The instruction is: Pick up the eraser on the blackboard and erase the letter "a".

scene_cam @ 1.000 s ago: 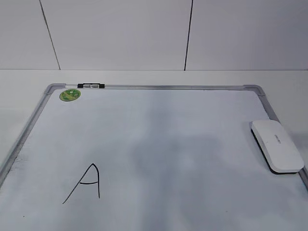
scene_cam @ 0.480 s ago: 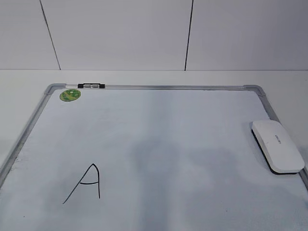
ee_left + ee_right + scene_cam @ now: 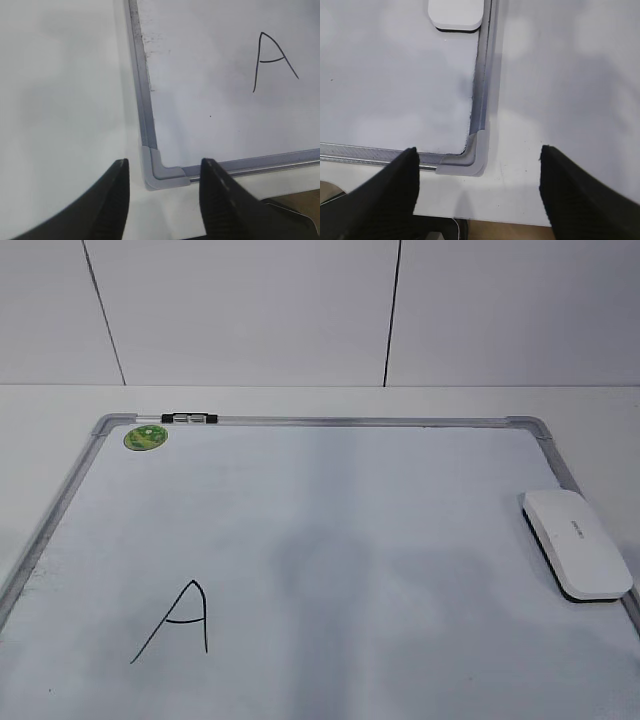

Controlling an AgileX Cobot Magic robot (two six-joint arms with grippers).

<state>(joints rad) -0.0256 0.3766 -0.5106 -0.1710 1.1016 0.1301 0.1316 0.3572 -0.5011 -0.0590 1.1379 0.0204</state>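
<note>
The blackboard [image 3: 330, 540] is a white dry-erase board with a silver frame, lying flat on the table. The white eraser [image 3: 577, 543] lies at its right edge; its near end shows at the top of the right wrist view [image 3: 456, 14]. A large capital "A" [image 3: 175, 622] is drawn at the lower left and shows in the left wrist view [image 3: 272, 60]. No small letter "a" is visible. My left gripper [image 3: 162, 167] is open over the board's near left corner. My right gripper [image 3: 477, 155] is wide open over the near right corner. Neither gripper shows in the exterior view.
A round green sticker [image 3: 146, 437] and a small black-and-white marker clip [image 3: 188, 419] sit at the board's far left corner. The white table [image 3: 590, 405] surrounds the board, with a white panelled wall behind. The table's front edge shows in the right wrist view [image 3: 520, 220].
A faint shadow on the board's middle has shrunk and faded. The eraser and board have not moved.
</note>
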